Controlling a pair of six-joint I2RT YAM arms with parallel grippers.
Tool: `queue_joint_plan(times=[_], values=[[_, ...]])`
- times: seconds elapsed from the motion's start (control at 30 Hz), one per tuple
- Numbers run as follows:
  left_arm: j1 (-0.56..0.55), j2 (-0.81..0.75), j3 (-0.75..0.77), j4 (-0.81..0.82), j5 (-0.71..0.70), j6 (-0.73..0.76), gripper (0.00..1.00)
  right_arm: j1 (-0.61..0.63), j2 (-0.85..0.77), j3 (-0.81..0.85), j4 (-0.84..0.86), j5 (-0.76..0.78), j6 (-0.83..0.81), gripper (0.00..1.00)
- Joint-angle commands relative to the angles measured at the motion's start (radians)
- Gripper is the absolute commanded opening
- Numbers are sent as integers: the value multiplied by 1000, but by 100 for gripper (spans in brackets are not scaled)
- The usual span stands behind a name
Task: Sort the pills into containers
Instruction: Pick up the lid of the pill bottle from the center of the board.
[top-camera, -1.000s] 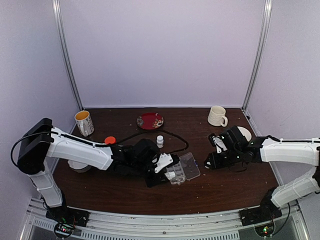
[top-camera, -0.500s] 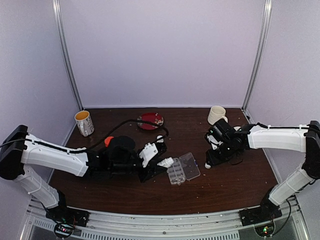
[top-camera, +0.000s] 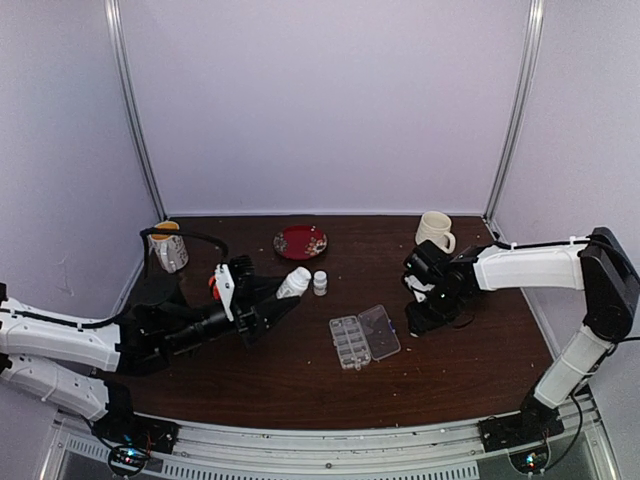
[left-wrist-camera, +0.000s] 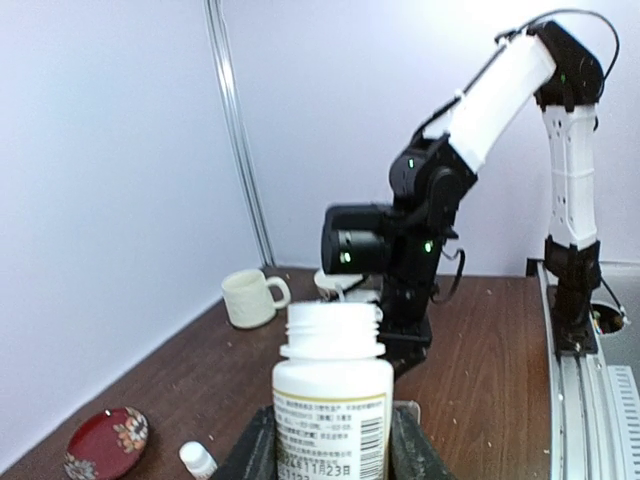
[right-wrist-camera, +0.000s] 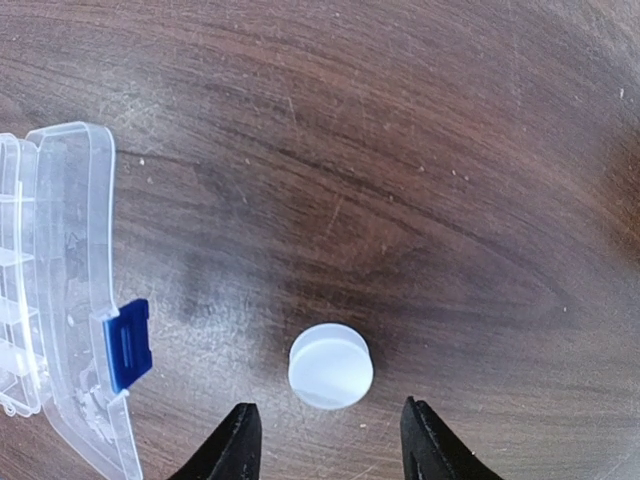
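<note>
Little sorting is showing yet: we are clamping the uncapped bottle (left-wrist-camera: 332, 345) in our left gripper (left-wrist-camera: 332, 452), well apart from the open organizer box (top-camera: 380, 332) on the table (top-camera: 450, 370), hovering our spread right gripper (right-wrist-camera: 330, 436) over the loose cap (right-wrist-camera: 331, 366), and making out no pills in the box's cells.

overhead and right wrist share organizer (top-camera: 350, 343)

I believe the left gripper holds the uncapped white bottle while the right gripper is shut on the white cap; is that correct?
Not quite: the right gripper is open, and the white cap lies untouched on the table just ahead of its fingertips, as the right wrist view shows. The left gripper does hold the uncapped white bottle.
</note>
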Motion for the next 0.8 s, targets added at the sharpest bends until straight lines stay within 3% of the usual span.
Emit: queue_joint_plan(times=[0.0, 0.43, 0.77], values=[[8, -84, -41, 213, -45, 55, 0, -7, 33, 41, -7, 4, -22, 50], [8, -392, -56, 213, -110, 175, 0, -21, 94, 58, 2, 6, -29, 45], [7, -446, -44, 110, -119, 207, 0, -21, 130, 77, 3, 4, -36, 43]])
